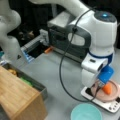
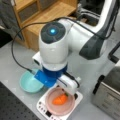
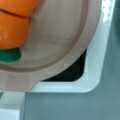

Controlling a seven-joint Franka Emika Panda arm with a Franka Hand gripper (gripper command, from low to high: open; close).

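Wrist view: carrot [image 3: 12,27] lies in the pink plate [image 3: 57,37] on the white scale [image 3: 97,72]. Gripper [image 1: 103,85] hangs just above the plate; open or closed, cannot tell. Teal bowl [image 2: 29,82] beside the scale. Next move calls for moving away, leaving the carrot in the plate.

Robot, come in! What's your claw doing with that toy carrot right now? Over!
Gripper low over pink bowl. Carrot in the bowl, on the white scale. Teal bowl beside it.

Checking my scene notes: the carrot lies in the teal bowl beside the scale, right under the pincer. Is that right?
Not quite. The carrot lies in the pink plate on the scale, as a front view shows; the teal bowl beside it holds nothing. The pincer is over the carrot.
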